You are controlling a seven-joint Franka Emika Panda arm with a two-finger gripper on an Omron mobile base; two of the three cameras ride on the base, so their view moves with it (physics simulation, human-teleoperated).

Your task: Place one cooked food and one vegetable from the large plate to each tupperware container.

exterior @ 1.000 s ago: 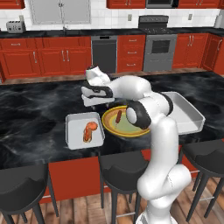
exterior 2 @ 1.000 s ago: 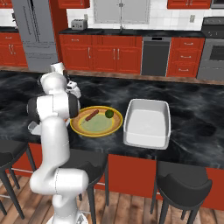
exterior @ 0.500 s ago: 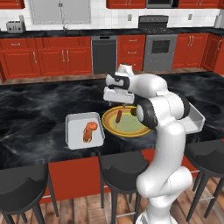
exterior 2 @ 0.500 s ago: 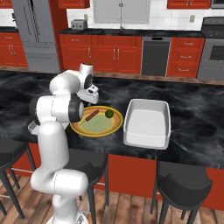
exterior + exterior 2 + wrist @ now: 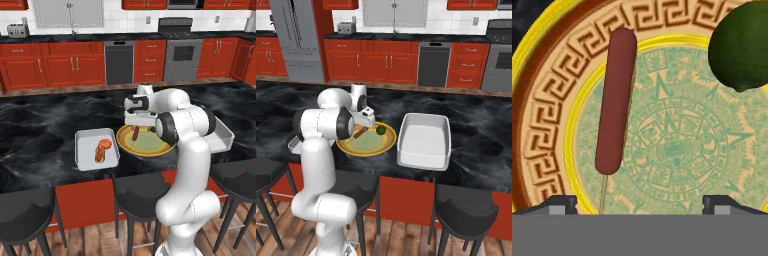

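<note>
Small tupperware container (image 5: 96,150) on the worktop's left is already carrying an orange-red food piece; the sausage on a stick (image 5: 615,100) is lying on the large plate (image 5: 145,147), looking light, stiff, maybe slick, so probably best pinched across mid-length. Gripper (image 5: 639,202) is hovering over it, jaws spread wide, holding nothing, green vegetable (image 5: 739,47) sitting right.

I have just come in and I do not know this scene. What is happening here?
The robot's open gripper hovers over the large plate, which holds a sausage on a stick and a green vegetable. The small container already holds some orange-red food. The larger container looks empty.
</note>
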